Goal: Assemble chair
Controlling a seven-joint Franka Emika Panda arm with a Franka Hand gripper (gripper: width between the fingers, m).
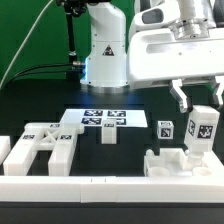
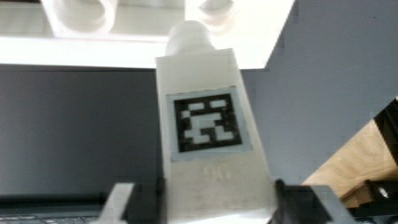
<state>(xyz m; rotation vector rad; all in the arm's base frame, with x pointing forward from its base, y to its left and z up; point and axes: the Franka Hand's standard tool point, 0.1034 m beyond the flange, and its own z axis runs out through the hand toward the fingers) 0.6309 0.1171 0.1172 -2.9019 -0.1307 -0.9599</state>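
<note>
My gripper (image 1: 199,106) is shut on a long white chair post (image 1: 201,130) with a black-and-white tag and holds it upright at the exterior view's right. In the wrist view the post (image 2: 205,110) fills the gap between both dark fingers (image 2: 125,203), tag facing the camera. Its lower end is over a chunky white chair part (image 1: 173,161) with raised pegs, which the wrist view shows beyond the post's tip (image 2: 125,35). I cannot tell whether they touch. A small tagged cube (image 1: 166,130) stands just behind that part. A slotted white frame (image 1: 42,146) lies at the left.
The marker board (image 1: 103,118) lies in the middle of the dark table, with a small white cube (image 1: 108,134) at its front edge. A long white border bar (image 1: 110,186) runs along the front. The arm's base (image 1: 105,55) stands behind the marker board.
</note>
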